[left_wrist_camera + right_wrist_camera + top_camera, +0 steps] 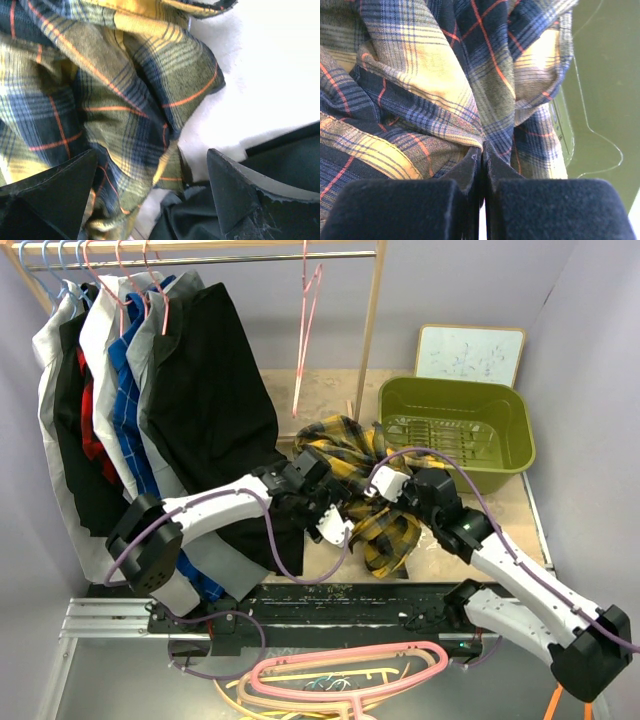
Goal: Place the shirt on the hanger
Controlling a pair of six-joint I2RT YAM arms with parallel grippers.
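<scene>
**Ana:** Plaid cloth fills both wrist views. Closest in, the right pincer (482, 155) is pressed together on one thin fold of the shirt (372, 468). The left pincer (150, 160) is spread wide, with a fold hanging between its fingers but nothing gripped.

**Ben:** What could go wrong from here?

**Ana:** That single pinch is the only hold. I'd judge a fold that thin could slide out on a lift, dropping the shirt back onto the counter (510, 502). If the left pincer closes on the wrong layer, the bundle may only twist tighter. A little further out, the heap sits just beside the near corner of the green tub (500, 478), so a trailing sleeve might catch its rim. Farthest back, the hanger (308, 330) hangs loose on the rail (230, 258), right of the black shirt (215, 390). A careless push could set it swinging or knock it off.

**Ben:** And the shirt itself?

**Ana:** Yellow and dark checks with thin orange lines, soft and heavily crumpled. I can't pick out its collar or sleeves.
</scene>
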